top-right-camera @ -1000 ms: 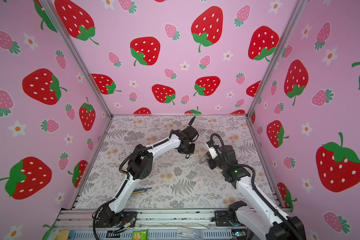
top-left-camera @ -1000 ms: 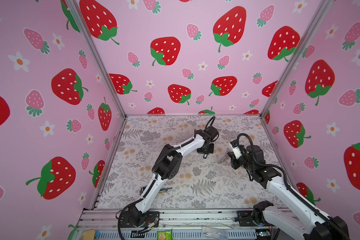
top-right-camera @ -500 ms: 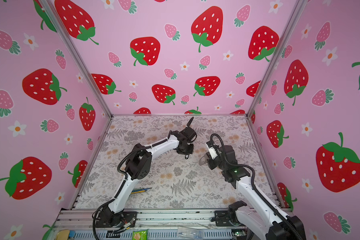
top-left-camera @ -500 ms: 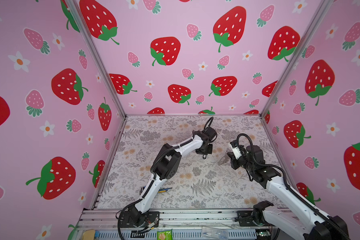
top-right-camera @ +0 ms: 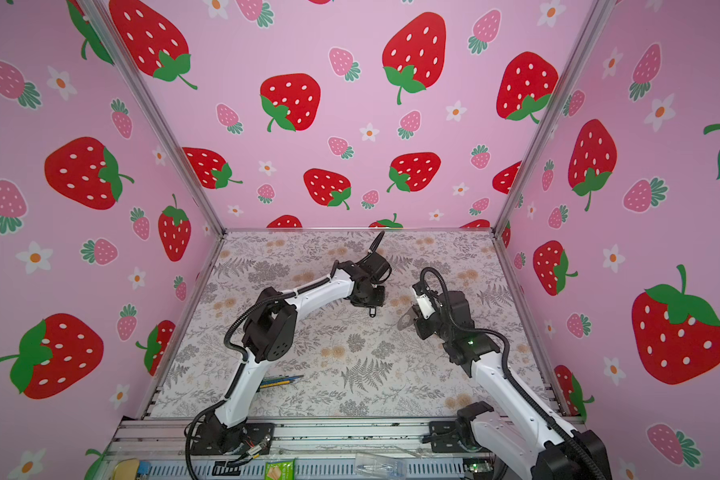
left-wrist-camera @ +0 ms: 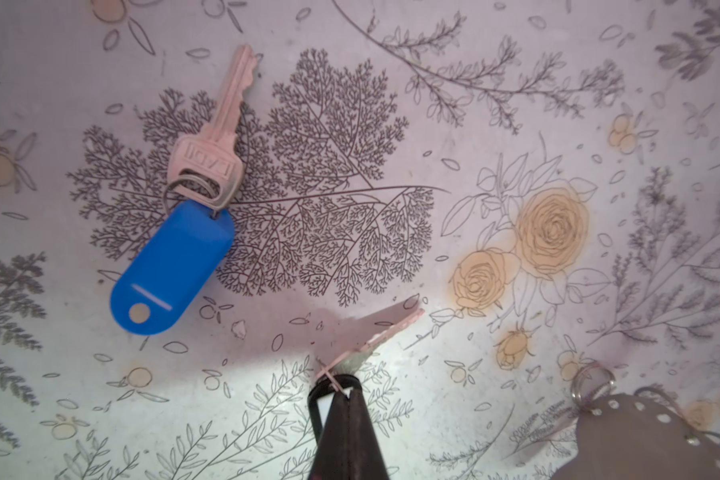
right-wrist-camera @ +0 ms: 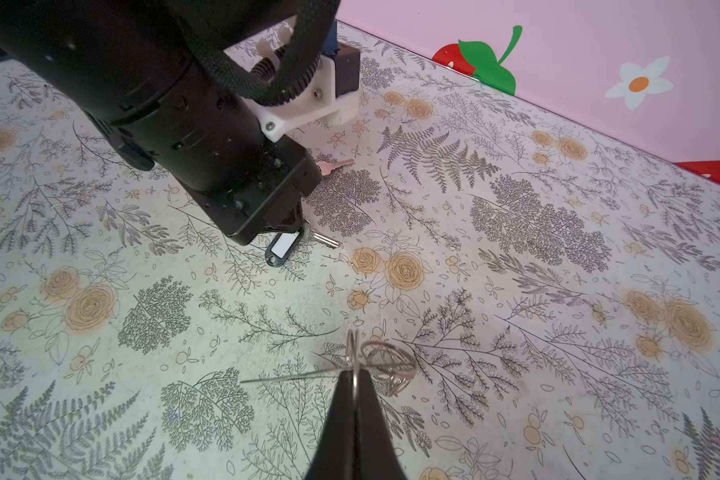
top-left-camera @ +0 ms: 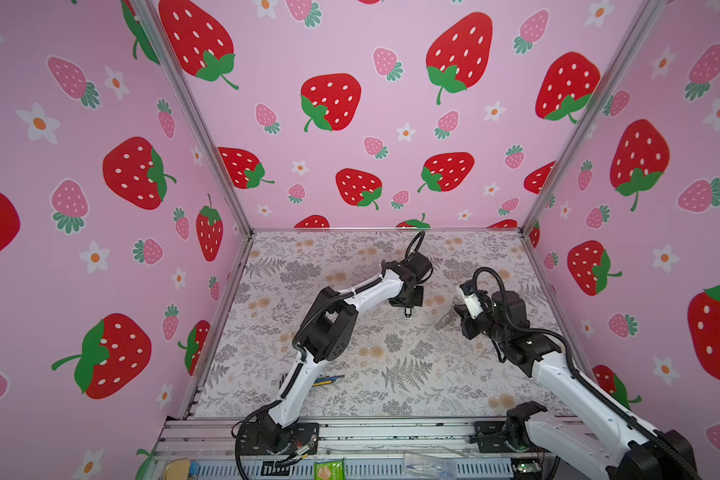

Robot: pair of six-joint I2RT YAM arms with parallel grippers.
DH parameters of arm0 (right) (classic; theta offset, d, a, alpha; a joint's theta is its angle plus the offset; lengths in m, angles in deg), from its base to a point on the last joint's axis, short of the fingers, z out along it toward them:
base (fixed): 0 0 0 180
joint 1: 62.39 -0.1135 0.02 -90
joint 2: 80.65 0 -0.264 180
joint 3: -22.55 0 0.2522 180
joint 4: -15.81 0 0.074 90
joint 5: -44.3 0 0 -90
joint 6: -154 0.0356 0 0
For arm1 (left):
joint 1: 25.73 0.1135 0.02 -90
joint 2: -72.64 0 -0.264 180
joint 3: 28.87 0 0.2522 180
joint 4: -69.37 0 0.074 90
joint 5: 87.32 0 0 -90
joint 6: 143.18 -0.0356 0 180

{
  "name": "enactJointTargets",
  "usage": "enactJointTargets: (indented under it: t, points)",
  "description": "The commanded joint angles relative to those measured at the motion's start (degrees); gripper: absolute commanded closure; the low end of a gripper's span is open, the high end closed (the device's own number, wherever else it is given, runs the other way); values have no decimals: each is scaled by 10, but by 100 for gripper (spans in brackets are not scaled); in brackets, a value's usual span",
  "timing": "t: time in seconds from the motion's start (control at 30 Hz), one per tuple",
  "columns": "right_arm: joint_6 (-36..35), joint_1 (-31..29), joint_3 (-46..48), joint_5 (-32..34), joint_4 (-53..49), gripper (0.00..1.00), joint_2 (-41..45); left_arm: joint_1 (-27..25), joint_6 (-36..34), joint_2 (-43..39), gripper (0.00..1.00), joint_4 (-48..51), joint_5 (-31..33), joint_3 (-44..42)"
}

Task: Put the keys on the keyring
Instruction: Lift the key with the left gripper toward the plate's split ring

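Note:
My left gripper (left-wrist-camera: 344,384) is shut on the black-rimmed white tag (right-wrist-camera: 283,245). That tag's silvery key (left-wrist-camera: 385,328) sticks out past the fingertips, just above the mat. The other key (left-wrist-camera: 215,141), on a blue tag (left-wrist-camera: 171,266), lies flat on the mat beside it. My right gripper (right-wrist-camera: 354,372) is shut on a small metal ring of the taupe keyring (left-wrist-camera: 641,436) and holds it off the mat. In both top views the keyring (top-left-camera: 445,321) (top-right-camera: 404,322) hangs a short way right of the left gripper (top-left-camera: 408,309) (top-right-camera: 372,309).
A hex-key bundle (top-left-camera: 327,379) (top-right-camera: 281,380) lies near the front of the floral mat, beside the left arm's base link. Pink strawberry walls close in the back and both sides. A metal rail runs along the front edge.
The left gripper has shifted slightly leftward with the tagged key in it. The right arm and the keyring have stayed still.

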Motion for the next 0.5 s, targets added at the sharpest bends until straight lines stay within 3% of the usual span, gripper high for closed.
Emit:
enactJointTargets:
  t: [0.0,0.23,0.47]
  points:
    - [8,3,3,-9,14,99,-3,-1,9,-9,100,11,16,1]
    - [5,3,2,-6,13,99,-2,4,-24,-25,100,13,12,2]
    - [-2,3,-4,-9,8,99,-2,20,-200,-133,100,-89,-105,-102]
